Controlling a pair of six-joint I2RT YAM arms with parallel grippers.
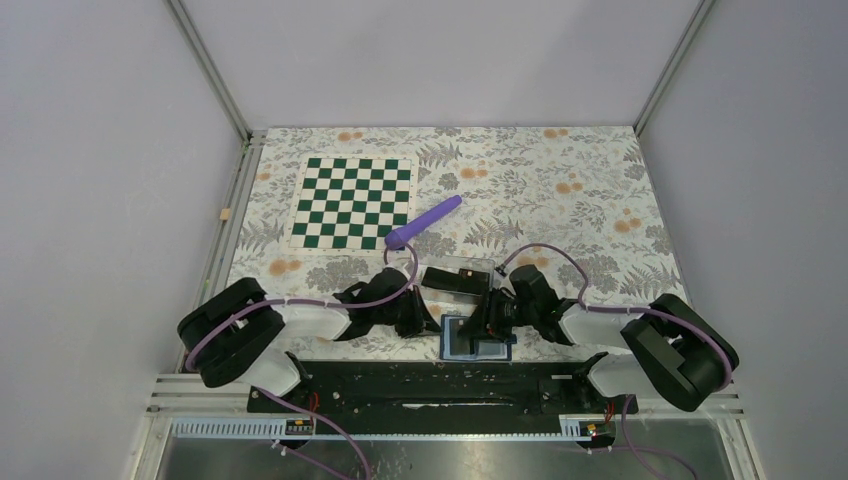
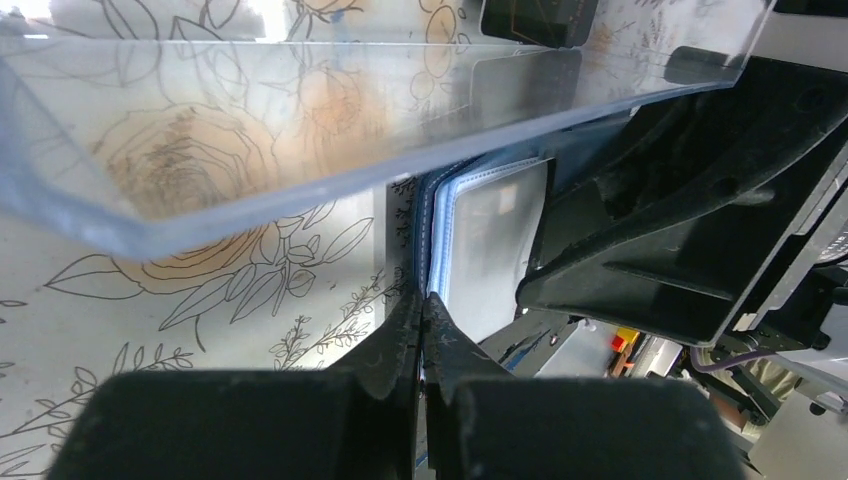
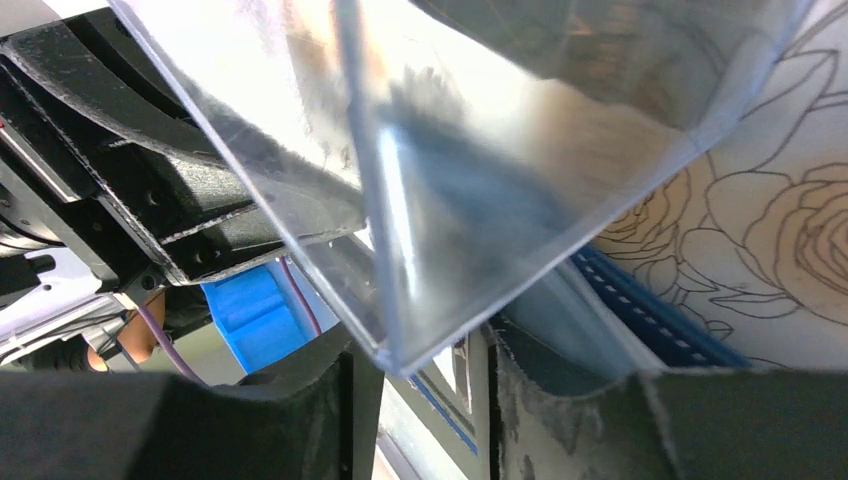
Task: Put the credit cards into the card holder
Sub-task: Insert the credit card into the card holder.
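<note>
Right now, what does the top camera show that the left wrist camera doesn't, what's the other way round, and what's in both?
Only the top view shows the green checkerboard mat and the purple pen-like tool. Only the left wrist view shows the left hand shut, its tips at the stitched edge of the card holder, close up. Both show the card holder and the clear tray.

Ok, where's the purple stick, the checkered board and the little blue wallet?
purple stick (image 1: 425, 222): top view, middle of its shaft.
checkered board (image 1: 352, 203): top view, its centre squares.
card holder (image 1: 457, 343): top view, its pale inside, on the left part between the two arms.
</note>
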